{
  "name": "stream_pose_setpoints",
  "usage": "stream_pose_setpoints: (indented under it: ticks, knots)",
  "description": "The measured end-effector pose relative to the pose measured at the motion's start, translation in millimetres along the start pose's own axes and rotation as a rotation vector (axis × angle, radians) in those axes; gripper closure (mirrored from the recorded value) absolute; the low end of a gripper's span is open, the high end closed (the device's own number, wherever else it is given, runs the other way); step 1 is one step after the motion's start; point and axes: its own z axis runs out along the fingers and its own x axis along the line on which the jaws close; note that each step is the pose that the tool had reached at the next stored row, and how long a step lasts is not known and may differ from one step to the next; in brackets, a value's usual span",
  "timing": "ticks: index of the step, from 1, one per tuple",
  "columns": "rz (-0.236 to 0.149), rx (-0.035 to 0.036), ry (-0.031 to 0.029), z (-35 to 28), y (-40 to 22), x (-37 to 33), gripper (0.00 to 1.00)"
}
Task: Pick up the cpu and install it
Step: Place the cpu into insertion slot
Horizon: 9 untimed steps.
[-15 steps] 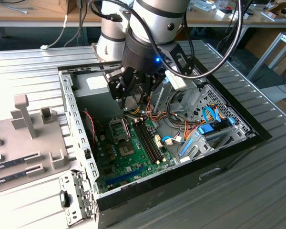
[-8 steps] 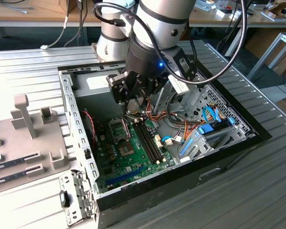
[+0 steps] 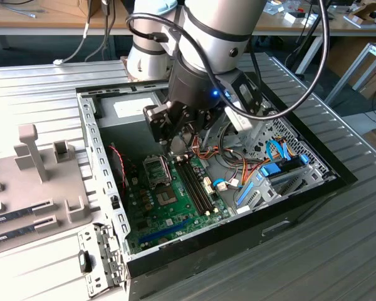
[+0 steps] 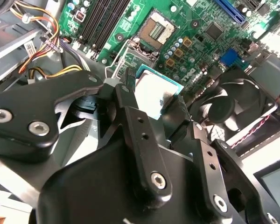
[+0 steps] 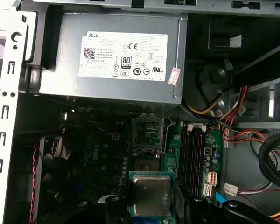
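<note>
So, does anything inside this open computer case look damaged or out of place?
Nothing stands out. The square silver-topped cpu is held by the black gripper above the green motherboard, whose socket is open.

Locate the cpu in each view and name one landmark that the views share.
Exterior view: it cannot be made out beneath the gripper.
Second wrist view: the cpu sits between the fingers, metal top showing.
First wrist view: the cpu sits beside the near end of the memory slots.
Shared landmark: the dark memory slots, also at and.
</note>
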Motion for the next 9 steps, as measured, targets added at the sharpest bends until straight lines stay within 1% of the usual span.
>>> stream_pose_setpoints:
  ticks: [5, 9]
  knots:
    - [0.0, 0.0002, 0.0001, 2.4, -5.0, -0.1, 0.53]
    - [0.0, 0.0, 0.0, 5.7, -11.3, -0.1, 0.53]
